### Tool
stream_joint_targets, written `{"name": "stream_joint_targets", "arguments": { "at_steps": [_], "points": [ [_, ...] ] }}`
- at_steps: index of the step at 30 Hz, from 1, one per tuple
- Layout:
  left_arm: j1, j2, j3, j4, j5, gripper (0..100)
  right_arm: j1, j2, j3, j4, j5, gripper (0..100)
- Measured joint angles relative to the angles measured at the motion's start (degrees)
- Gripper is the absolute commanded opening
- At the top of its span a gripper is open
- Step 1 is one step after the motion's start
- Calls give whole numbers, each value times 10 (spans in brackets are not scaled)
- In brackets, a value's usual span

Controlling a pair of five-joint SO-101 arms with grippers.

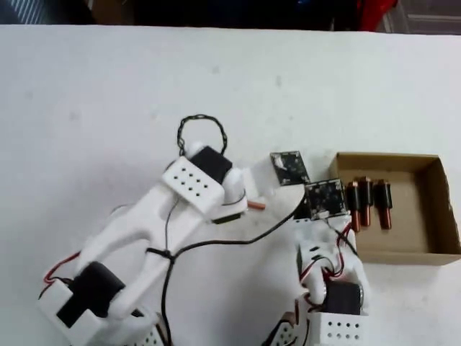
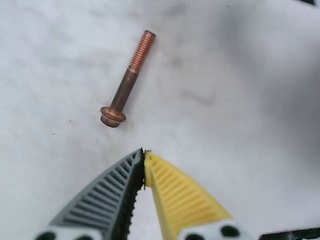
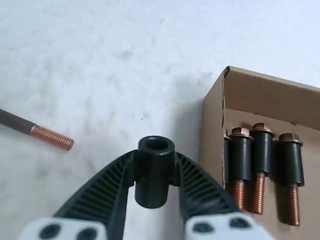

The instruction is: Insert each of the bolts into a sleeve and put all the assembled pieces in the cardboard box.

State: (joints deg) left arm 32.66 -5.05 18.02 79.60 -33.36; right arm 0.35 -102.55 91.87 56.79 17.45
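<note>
A copper bolt (image 2: 125, 82) lies flat on the white table, just beyond my left gripper (image 2: 144, 162), whose grey and yellow fingers are shut with nothing between them. My right gripper (image 3: 155, 175) is shut on a black sleeve (image 3: 155, 170), held upright with its bore facing up, close beside the cardboard box (image 3: 215, 115). The bolt's threaded end (image 3: 47, 136) lies on the table a short way from the sleeve. From above, the bolt's end (image 1: 256, 205) pokes out from under the left arm (image 1: 191, 184). Four bolts in sleeves (image 1: 367, 202) lie side by side in the box (image 1: 414, 223).
The box sits at the table's right side, its left wall next to the right arm's wrist. Cables (image 1: 202, 126) loop off the left wrist. Two bare camera boards (image 1: 290, 167) sit between the arms.
</note>
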Motion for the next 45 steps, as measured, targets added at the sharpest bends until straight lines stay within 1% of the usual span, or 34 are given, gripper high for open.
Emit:
{"name": "stream_joint_targets", "arguments": {
  "at_steps": [9,15,20,23,27,39,41,45],
  "points": [
    [-49,0,0,-62,0,23,68,0,0,0,-4,19],
    [-51,4,0,-66,0,23,98,0,0,0,-4,19],
    [-51,61,0,-114,-2,23,130,0,0,-1,-5,21],
    [-51,103,0,-135,-2,24,133,0,0,-1,-6,21],
    [-51,135,-6,-137,-2,24,133,0,0,-1,-6,21],
    [-51,142,-12,-138,-4,24,133,0,0,-1,-6,21],
    [-51,142,-12,-138,-16,24,133,0,0,-1,-6,21],
    [-51,142,-12,-138,-78,24,133,0,0,-1,-6,21]
  ]
}}
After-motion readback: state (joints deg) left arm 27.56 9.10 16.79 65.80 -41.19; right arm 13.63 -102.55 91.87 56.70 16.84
